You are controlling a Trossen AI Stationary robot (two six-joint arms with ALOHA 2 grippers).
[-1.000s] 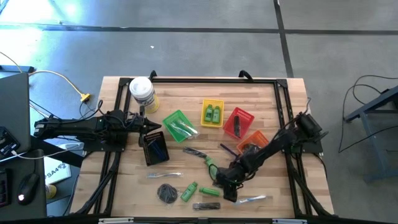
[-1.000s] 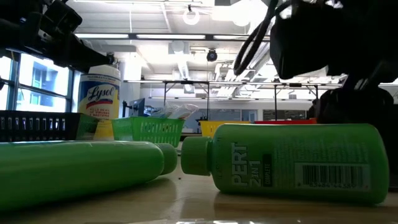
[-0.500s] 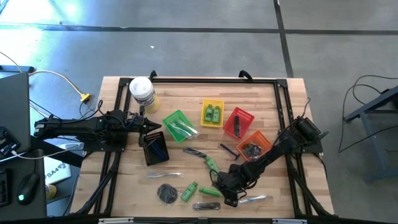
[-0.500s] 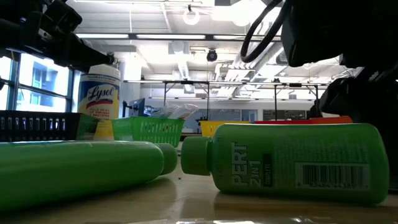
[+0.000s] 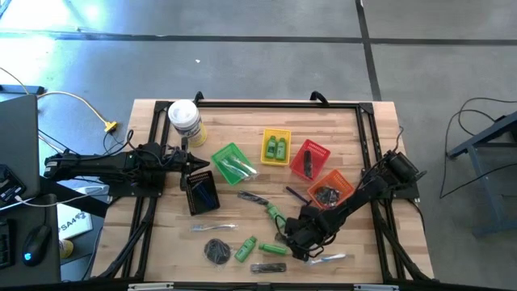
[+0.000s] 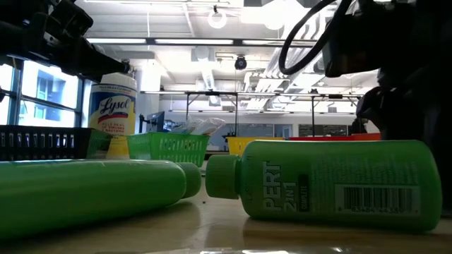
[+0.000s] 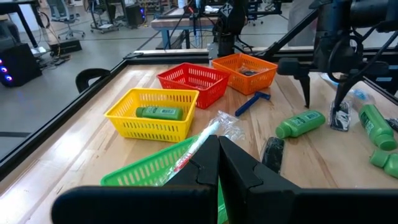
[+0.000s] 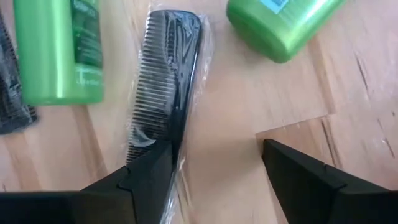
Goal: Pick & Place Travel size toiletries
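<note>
Jaws of my left gripper (image 5: 196,166) are pressed shut, holding nothing, at the left of the high view above the black basket (image 5: 200,193). Next right sit the green basket (image 5: 230,162), yellow basket (image 5: 275,146), red basket (image 5: 309,158) and orange basket (image 5: 327,188). Lower centre on the desk (image 5: 242,121), my right gripper (image 5: 294,245) stands with jaws spread wide beside a wrapped black comb (image 8: 165,81) and green bottles (image 5: 245,247), gripping nothing.

Bright overhead light, blurred foreground bottles (image 6: 332,183)
</note>
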